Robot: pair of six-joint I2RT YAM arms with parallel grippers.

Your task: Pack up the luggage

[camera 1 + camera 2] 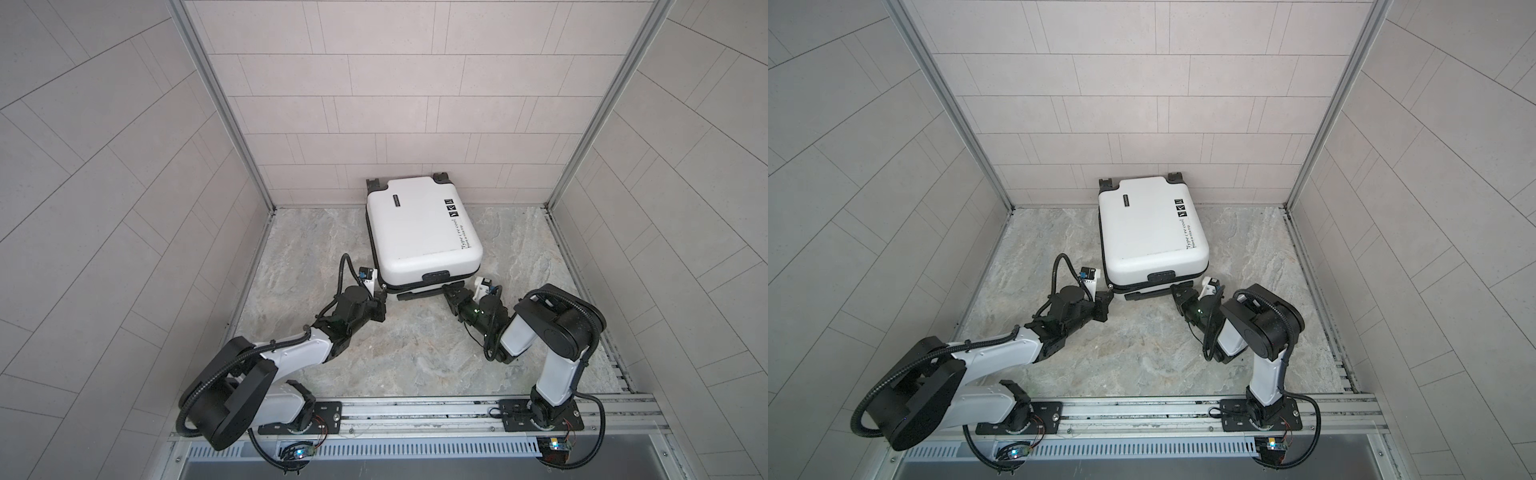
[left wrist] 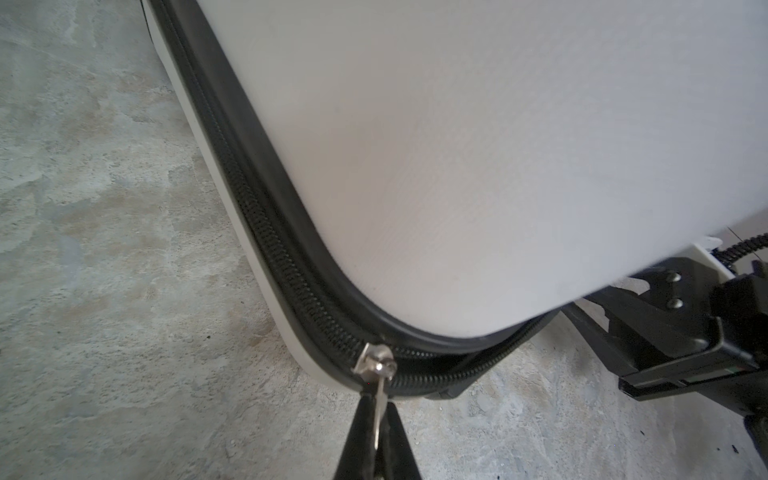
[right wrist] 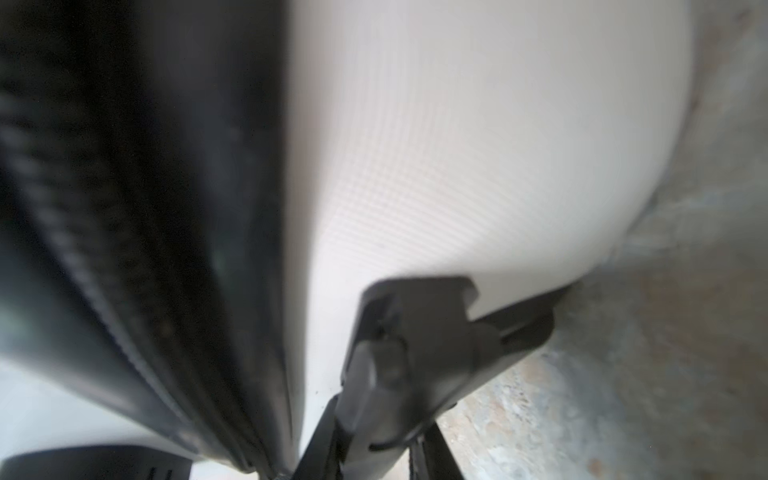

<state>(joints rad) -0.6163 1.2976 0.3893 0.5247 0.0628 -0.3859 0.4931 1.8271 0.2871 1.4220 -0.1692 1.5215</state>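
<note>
The white luggage (image 1: 419, 224) (image 1: 1150, 224) lies flat against the back wall with its lid down. In the left wrist view the black zipper band (image 2: 266, 232) is joined up to a silver slider (image 2: 376, 363) at the near left corner and gapes beyond it. My left gripper (image 2: 376, 401) (image 1: 382, 296) (image 1: 1109, 293) is shut on the slider's metal pull tab (image 2: 377, 415). My right gripper (image 3: 374, 440) (image 1: 451, 291) (image 1: 1179, 291) is at the near right of the case. Its fingers press both sides of the black handle (image 3: 415, 353) on the lower shell.
The case rests on a marbled grey floor (image 1: 415, 353) enclosed by tiled walls at the back and both sides. Two black wheels (image 1: 374, 184) touch the back wall. An aluminium rail (image 1: 415, 409) carrying both arm bases runs along the near edge.
</note>
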